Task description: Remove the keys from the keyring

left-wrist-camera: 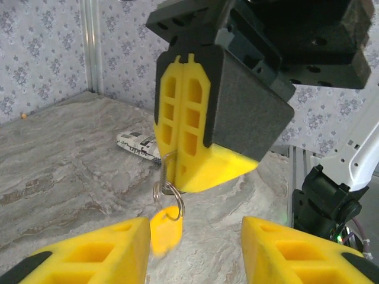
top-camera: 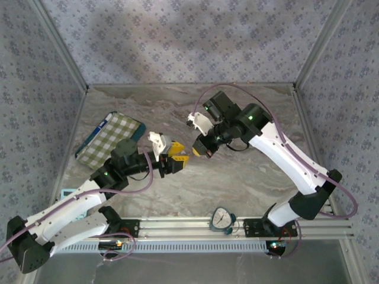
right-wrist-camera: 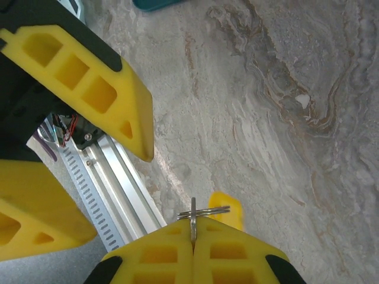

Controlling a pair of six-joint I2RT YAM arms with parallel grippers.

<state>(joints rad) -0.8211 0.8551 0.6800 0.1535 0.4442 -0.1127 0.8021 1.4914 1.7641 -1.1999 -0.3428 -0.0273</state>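
Left wrist: keyring (left-wrist-camera: 169, 196) dangles between arms.
Right gripper (left-wrist-camera: 176, 177) pinches it shut from 12 o'clock; yellow-headed key (left-wrist-camera: 164, 234) hangs at 6, long axis vertical, just inside the part-open left gripper (left-wrist-camera: 195, 257).

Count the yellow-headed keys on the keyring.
1: the yellow-headed key hangs from the keyring pinched in the right claw. Others may be hidden inside it.
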